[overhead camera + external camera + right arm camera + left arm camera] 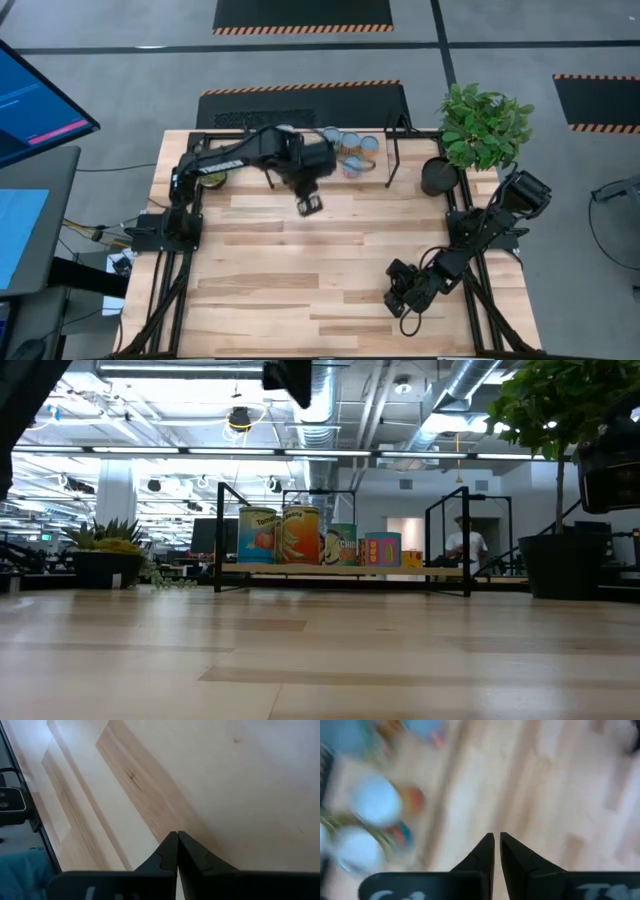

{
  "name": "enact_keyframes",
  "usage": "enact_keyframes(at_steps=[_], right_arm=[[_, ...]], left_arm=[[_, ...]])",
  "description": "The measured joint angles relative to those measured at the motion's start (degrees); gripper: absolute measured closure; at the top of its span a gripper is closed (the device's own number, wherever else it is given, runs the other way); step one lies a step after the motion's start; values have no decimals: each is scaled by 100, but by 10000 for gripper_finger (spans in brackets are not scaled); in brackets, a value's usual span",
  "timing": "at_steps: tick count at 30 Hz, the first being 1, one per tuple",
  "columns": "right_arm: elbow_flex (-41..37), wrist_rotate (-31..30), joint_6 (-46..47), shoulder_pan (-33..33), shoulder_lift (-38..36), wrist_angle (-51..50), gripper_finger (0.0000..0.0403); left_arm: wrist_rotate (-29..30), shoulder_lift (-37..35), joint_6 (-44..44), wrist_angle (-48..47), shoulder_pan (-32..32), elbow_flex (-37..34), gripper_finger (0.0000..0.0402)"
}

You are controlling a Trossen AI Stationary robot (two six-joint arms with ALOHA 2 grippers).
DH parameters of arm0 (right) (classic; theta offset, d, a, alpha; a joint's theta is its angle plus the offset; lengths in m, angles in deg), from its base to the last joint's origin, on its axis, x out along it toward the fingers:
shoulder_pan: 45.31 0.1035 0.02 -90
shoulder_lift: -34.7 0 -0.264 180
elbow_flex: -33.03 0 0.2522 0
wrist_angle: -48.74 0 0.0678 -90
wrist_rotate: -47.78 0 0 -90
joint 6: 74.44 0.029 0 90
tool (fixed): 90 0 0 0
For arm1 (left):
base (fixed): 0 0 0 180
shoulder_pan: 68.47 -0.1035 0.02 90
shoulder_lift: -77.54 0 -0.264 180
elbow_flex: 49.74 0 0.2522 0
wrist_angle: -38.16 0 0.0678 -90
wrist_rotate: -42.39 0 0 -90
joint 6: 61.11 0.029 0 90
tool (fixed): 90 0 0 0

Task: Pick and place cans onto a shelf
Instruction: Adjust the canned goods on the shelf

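Note:
Several cans (pixel 352 148) with pale-blue tops stand in a group on the shelf (pixel 392 160) at the table's far edge. In the low view they stand upright in a row (pixel 300 536) on the shelf's board (pixel 340 568). My left gripper (pixel 310 203) hangs above the table just in front of the cans, shut and empty; in the left wrist view (pixel 496 842) the cans show blurred (pixel 375 802). My right gripper (pixel 400 300) rests low near the table's near right, shut and empty, over bare wood (pixel 177 837).
A dark round pot (pixel 438 177) with a green plant (pixel 485 125) stands at the far right corner. A smaller plant (pixel 105 550) stands at the far left, under my left arm. Bare plank tabletop (pixel 300 290) fills the middle and near side.

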Motion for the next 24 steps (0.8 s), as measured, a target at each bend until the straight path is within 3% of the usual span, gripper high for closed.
enact_keyframes(at_steps=[4, 9, 14, 18, 24], right_arm=[[0, -25, 381, 0, 0, 25, 372], [1, -215, 358, 0, -2, 688, 371], [4, -1041, -184, -46, -4, 1444, 372], [7, -1354, -567, -200, -7, 1739, 374], [4, -1368, -982, -559, -7, 1971, 373]], left_arm=[[-34, 11, -390, 65, 393, -171, 387], [-205, -138, 646, 76, 1154, -722, 387], [566, -733, 538, 211, 1791, -1629, 387], [980, -1494, 191, 969, 2146, -2874, 387], [526, -2865, 407, 3852, 2351, -5611, 387]])
